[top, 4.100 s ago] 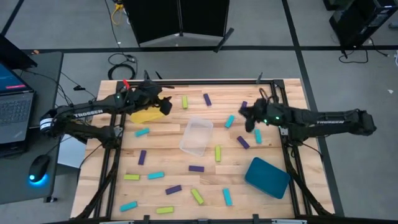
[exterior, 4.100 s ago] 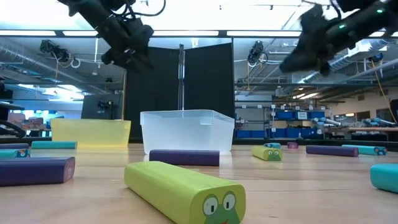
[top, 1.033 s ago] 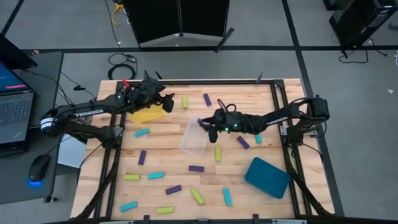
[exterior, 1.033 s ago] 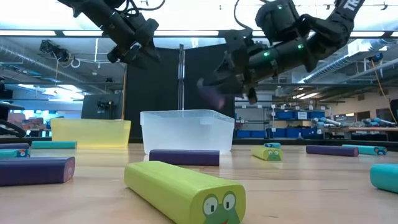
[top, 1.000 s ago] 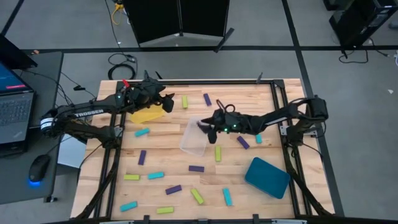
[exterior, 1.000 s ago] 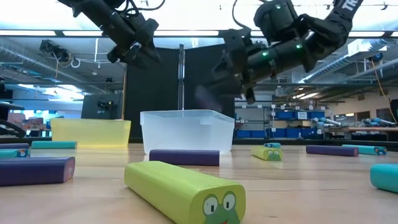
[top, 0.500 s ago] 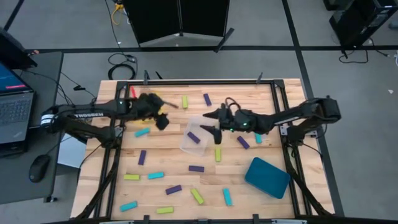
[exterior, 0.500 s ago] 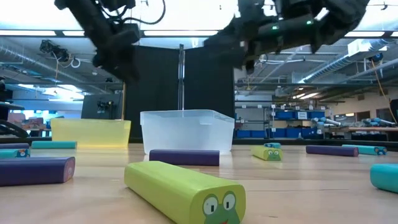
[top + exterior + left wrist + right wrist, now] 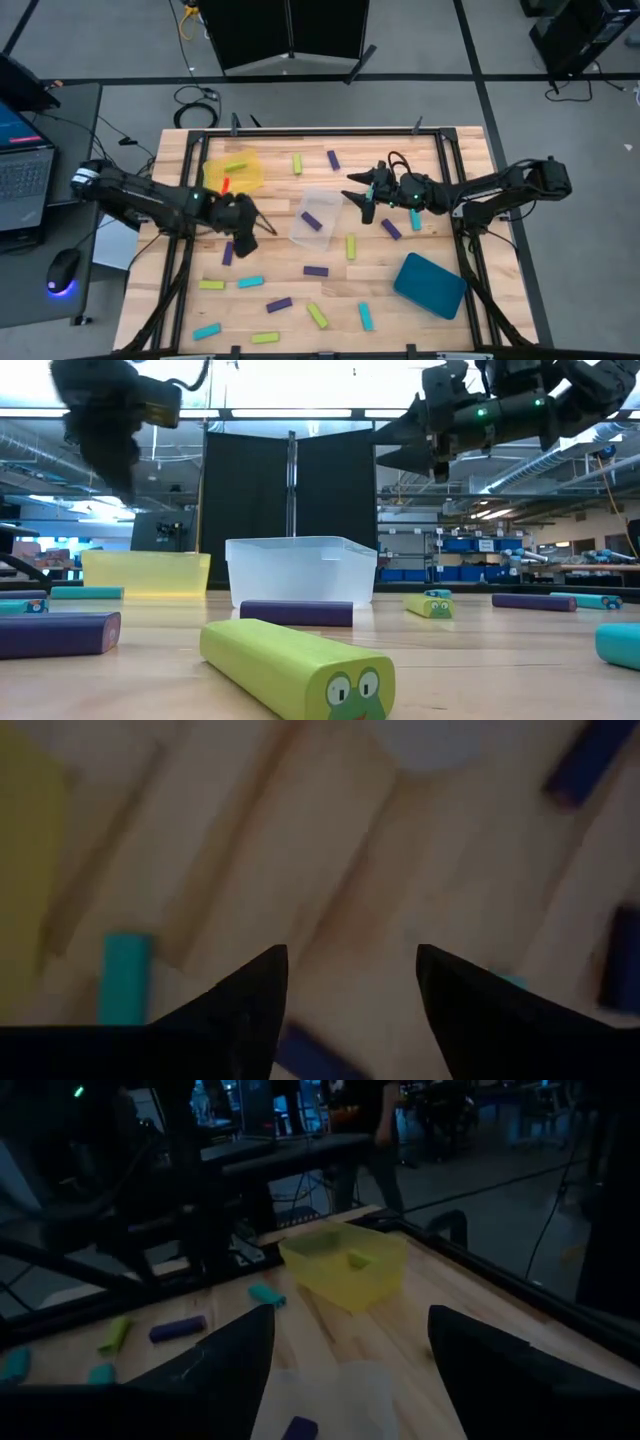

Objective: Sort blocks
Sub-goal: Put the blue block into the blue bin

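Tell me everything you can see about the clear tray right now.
The clear tray is a see-through plastic rectangular tub with rounded corners and a rolled rim, sitting open and upright near the table's middle, turned slightly askew. One purple block lies inside it on the bottom. From the low view it looks frosted, with a purple block lying on the table just in front. Neither gripper touches it; the right gripper hangs open just beside its rim.

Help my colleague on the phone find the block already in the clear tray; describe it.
Look at the clear tray in the table's middle. One purple block lies inside it, the only block within its walls; the other purple blocks rest on bare wood.
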Robot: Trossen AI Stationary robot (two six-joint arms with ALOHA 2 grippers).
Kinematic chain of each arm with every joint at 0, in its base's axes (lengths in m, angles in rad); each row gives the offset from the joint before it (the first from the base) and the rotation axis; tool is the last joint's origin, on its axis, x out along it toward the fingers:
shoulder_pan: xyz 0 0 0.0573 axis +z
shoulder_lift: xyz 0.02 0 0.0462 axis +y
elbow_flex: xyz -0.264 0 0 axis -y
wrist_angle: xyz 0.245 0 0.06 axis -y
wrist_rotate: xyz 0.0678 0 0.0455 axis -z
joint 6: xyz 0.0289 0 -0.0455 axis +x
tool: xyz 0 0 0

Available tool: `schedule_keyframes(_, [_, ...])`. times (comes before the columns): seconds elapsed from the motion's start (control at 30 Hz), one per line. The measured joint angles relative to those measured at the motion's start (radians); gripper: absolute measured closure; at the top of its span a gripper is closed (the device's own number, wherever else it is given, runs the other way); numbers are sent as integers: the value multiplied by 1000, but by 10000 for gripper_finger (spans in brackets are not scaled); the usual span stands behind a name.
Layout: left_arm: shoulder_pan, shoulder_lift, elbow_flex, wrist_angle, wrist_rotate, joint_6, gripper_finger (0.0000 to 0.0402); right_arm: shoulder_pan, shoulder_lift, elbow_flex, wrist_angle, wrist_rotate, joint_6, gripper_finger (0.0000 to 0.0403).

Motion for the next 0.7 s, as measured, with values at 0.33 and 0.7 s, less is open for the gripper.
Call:
schedule_keyframes(0.33, [-211, 223, 0, 219, 77, 42, 166, 0, 24, 0, 8, 0, -7, 138])
schedule_keyframes(0.7, [-327, 402, 34, 300, 99, -42, 119, 1, 23, 0, 15, 0, -7, 149])
